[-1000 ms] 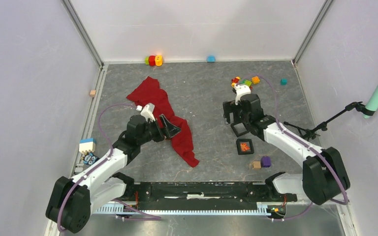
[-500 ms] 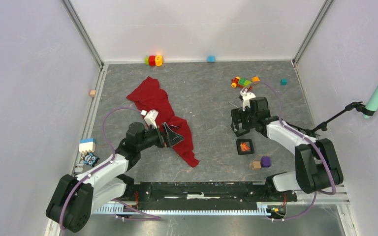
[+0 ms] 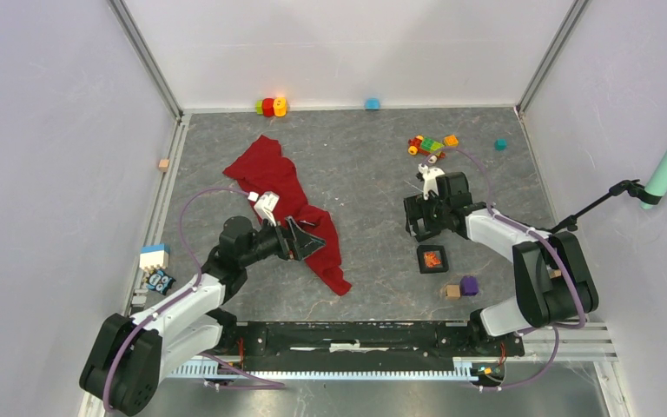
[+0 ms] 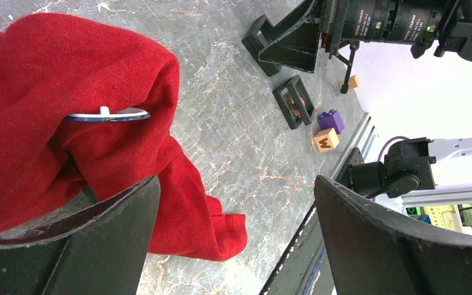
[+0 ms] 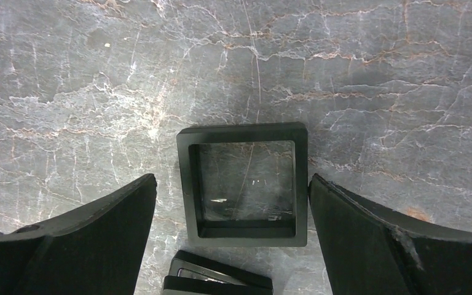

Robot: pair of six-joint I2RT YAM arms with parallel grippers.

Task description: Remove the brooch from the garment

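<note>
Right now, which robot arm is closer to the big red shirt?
Left. The left gripper hangs open right over the garment; the right gripper is off to its right, above a black square frame.

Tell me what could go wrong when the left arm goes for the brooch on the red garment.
1. The brooch sits edge-on in a fold of the garment, so the open left gripper may pinch cloth with it and drag the garment along.
2. Nothing pins the garment down: the right gripper hangs open above a black square case, away from the cloth, so a pull might lift fabric rather than free the brooch.
</note>
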